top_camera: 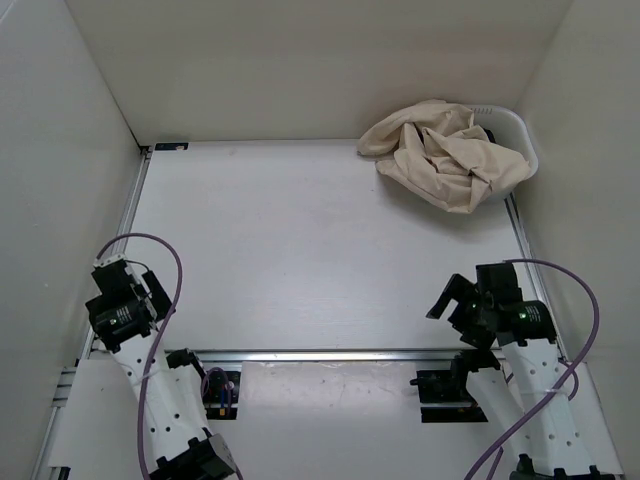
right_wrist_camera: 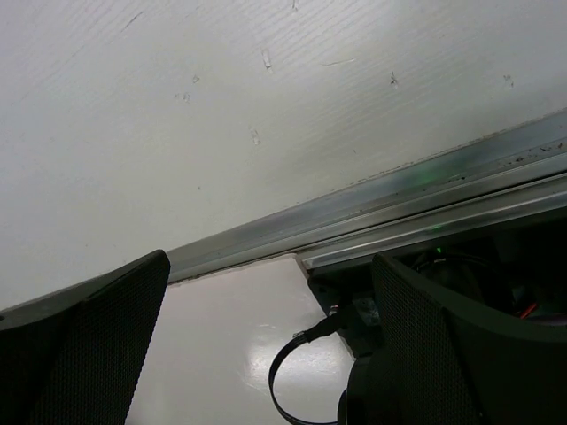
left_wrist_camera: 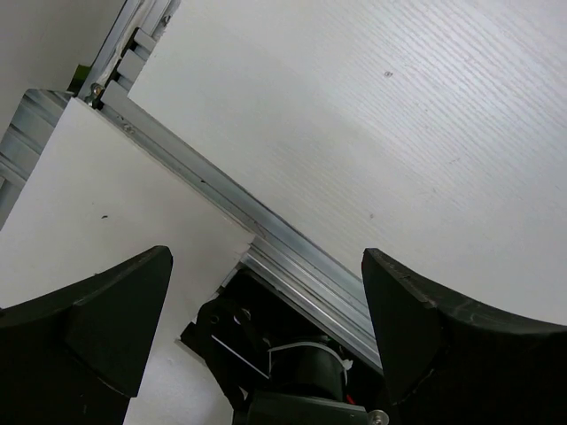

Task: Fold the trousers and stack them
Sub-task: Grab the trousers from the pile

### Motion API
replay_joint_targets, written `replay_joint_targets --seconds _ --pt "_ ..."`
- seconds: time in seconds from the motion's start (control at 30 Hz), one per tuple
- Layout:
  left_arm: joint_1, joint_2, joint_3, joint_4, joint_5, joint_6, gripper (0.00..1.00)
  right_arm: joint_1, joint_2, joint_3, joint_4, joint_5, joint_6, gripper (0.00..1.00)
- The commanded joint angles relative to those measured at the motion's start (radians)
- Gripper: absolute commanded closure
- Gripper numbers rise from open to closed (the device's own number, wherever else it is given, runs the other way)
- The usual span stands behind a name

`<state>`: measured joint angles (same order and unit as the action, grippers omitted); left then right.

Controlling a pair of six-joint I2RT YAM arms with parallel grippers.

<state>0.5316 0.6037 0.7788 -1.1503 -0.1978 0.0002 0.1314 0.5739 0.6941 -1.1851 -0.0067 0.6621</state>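
Top external view: the beige trousers (top_camera: 447,152) lie in a crumpled heap at the far right corner of the desk (top_camera: 300,250). The left pincer (left_wrist_camera: 266,283) and the right pincer (right_wrist_camera: 270,292) are both wide apart, holding nothing, far from the trousers.

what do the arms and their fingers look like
Both arms match: the left arm and right arm have white links dotted with small holes, black motor housings at the joints, and a lilac cable looping alongside each. A green light glows on the right wrist. The fingers are black, broad wedges; the right fingers show fine mesh texture.
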Motion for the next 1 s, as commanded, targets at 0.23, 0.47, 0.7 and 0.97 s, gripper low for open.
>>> replay_joint_targets --seconds 0.23,0.47,0.7,0.97 --pt "-0.004 0.074 0.083 0.089 0.143 0.0 0.0 0.004 0.191 0.351 0.076 0.169 -0.182 0.01" --pt "-0.004 0.214 0.103 0.182 0.166 0.0 0.0 0.004 0.854 1.13 0.252 0.385 -0.395 0.01" --pt "-0.004 0.384 0.16 0.253 0.146 0.0 0.0 -0.056 1.515 1.78 0.26 0.433 -0.421 0.01" --pt "-0.004 0.56 0.195 0.29 0.034 0.0 0.0 -0.075 1.806 1.758 0.427 0.369 -0.401 0.01"
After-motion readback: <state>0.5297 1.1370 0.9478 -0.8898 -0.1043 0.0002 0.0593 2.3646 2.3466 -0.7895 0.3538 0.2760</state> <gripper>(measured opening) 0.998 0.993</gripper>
